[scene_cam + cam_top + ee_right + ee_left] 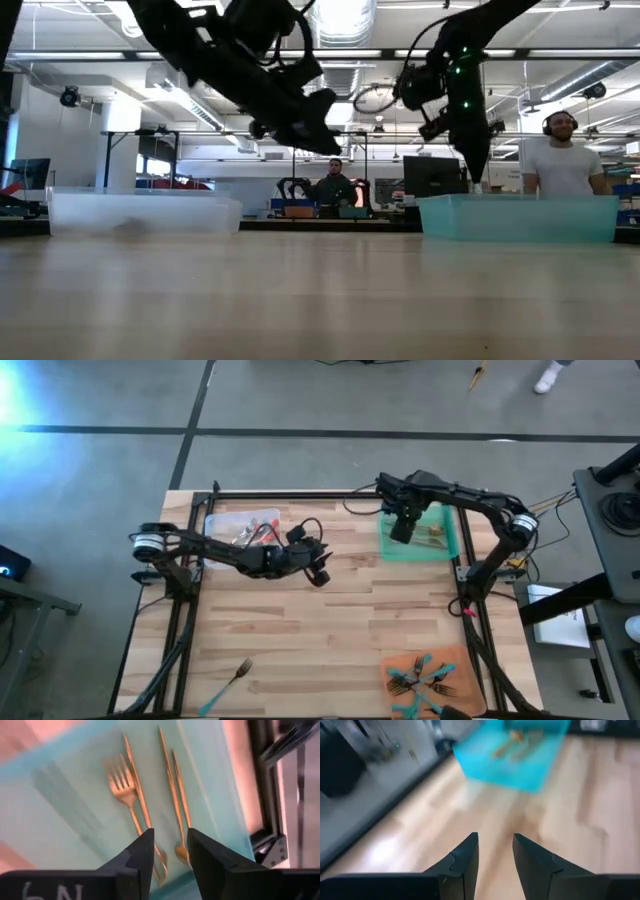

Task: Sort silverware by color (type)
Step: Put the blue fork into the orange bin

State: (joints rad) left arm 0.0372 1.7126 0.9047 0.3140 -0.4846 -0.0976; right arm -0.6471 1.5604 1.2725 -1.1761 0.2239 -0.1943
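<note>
The right gripper [169,851] hangs over the green tray [447,547], fingers apart, holding nothing. Gold silverware [125,790] lies in that tray. Well apart from the green tray, the left gripper [495,855] hovers beside the clear tray [215,520], fingers apart and empty.

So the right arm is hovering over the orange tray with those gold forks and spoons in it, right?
Not quite. The right end effector is over the green tray, not the orange one; the right wrist view shows the gold silverware lying in it.
</note>
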